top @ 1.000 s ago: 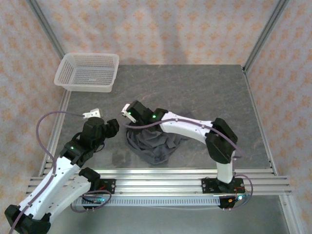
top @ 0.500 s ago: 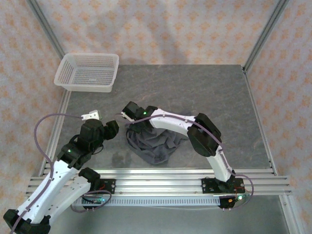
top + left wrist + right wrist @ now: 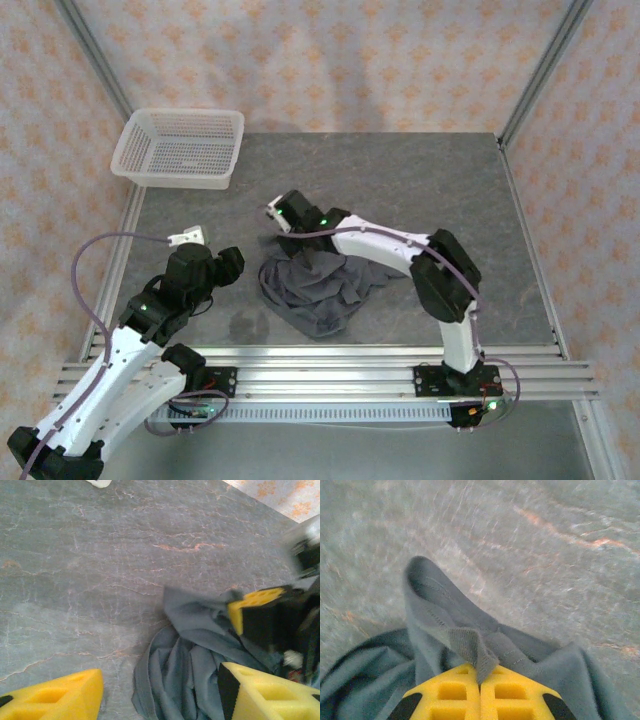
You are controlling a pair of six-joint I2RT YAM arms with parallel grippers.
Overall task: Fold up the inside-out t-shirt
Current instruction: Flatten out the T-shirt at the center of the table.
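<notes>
In the top view, the inside-out t-shirt [image 3: 315, 292] is seen as a crumpled heap in the middle of the tabletop [image 3: 430, 180], well apart from the white basket [image 3: 180, 148] at the far left corner. The right tool [image 3: 284, 226] is placed at the far left edge of the heap, and the left tool [image 3: 231, 263] is held just beside the heap on its left, not touching it. In the left wrist view, the left tool [image 3: 160, 694] is shown with its yellow fingers [image 3: 55, 695] standing wide and nothing between them; a folded border of the cloth lies under the gap. In the right wrist view, the right tool [image 3: 480, 687] is shown shut on a hemmed fold of the t-shirt [image 3: 450, 630], which is pinched between the pads. The step in hand is judged to be the lifting and spreading of the heap. It would be done well if the pinched hem is raised slowly, so that the thin cloth is not lost, and if a second border is taken by the left tool before the cloth is drawn flat. Compared with one second ago, the right tool, which was open then over the same edge, has been closed on the cloth and moved a little toward the far side, while the left tool has hardly been moved.
</notes>
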